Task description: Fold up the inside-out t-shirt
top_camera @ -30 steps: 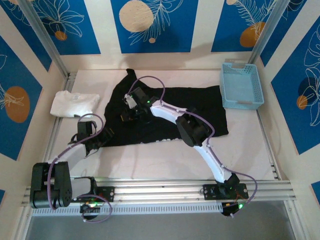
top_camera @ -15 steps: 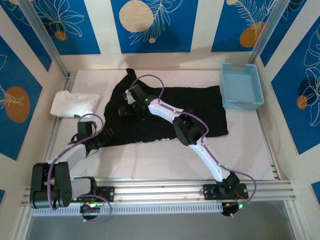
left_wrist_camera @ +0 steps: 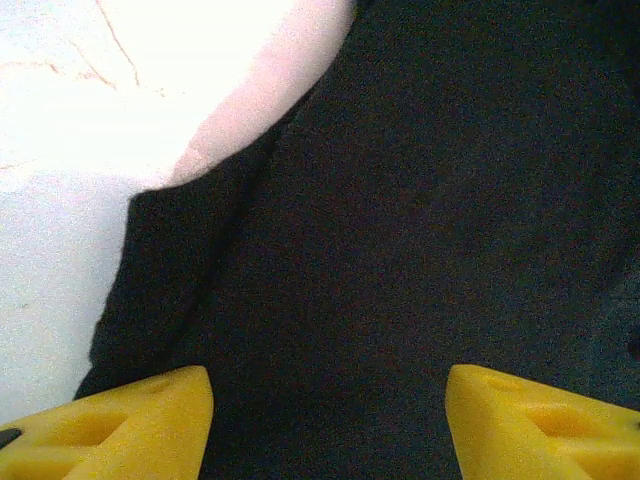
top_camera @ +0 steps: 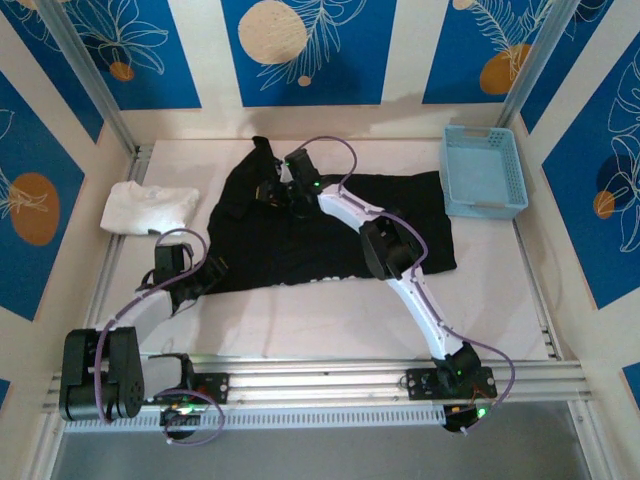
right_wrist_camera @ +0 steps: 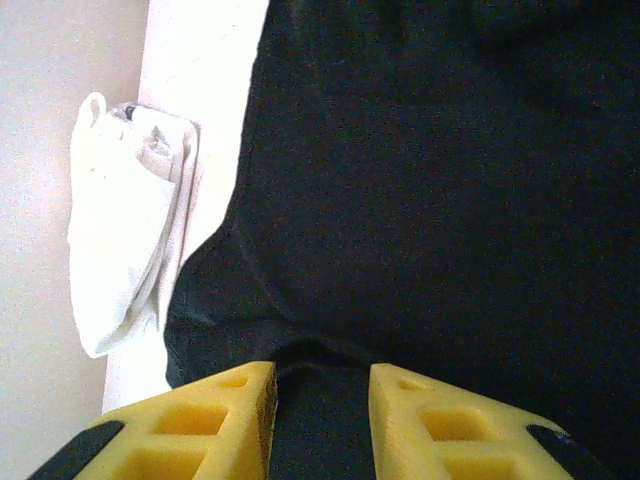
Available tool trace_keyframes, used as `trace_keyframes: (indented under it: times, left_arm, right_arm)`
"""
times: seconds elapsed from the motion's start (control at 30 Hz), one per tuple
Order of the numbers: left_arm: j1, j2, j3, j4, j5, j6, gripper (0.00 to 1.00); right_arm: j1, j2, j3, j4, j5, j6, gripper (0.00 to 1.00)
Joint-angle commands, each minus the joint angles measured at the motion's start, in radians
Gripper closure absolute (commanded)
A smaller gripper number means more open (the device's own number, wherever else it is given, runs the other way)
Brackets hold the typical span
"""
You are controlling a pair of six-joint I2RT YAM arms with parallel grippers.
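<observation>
The inside-out t-shirt [top_camera: 330, 240] lies spread black across the middle of the table. My right gripper [top_camera: 274, 190] reaches over its far left part, near the collar. In the right wrist view the yellow fingers [right_wrist_camera: 322, 420] stand a little apart with a raised fold of the black cloth [right_wrist_camera: 420, 180] between them. My left gripper [top_camera: 200, 272] rests at the shirt's near left corner. Its jaws [left_wrist_camera: 330, 420] are partly open over flat black cloth [left_wrist_camera: 400, 200], holding nothing.
A folded white cloth lies at the left edge, beside the black one [right_wrist_camera: 130, 220]. A light-blue basket [top_camera: 484, 172] stands at the far right. Bare white table [left_wrist_camera: 60, 200] shows left of the shirt's edge.
My right gripper has moved toward the far side of the table and slightly right, over the shirt's collar area. Its fingers stand a bit wider. The left arm has not moved.
</observation>
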Motion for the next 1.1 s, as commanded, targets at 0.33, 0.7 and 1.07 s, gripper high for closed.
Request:
trace_keyframes:
  times: [0.33,0.7,1.07]
  left_arm:
    - [-0.002,-0.112,0.073,-0.062,-0.054,-0.002,0.36]
    - [-0.132,0.157,0.288,0.109,-0.09,0.018,0.36]
    - [-0.187,0.603,0.602,0.181,-0.026,0.029,0.38]
  right_arm:
    - [-0.001,-0.441,-0.518,0.0,-0.025,-0.314,0.66]
    - [-0.027,-0.702,-0.988,0.063,0.007,-0.336,0.66]
    - [-0.026,-0.743,-1.165,0.112,0.006,-0.305,0.66]
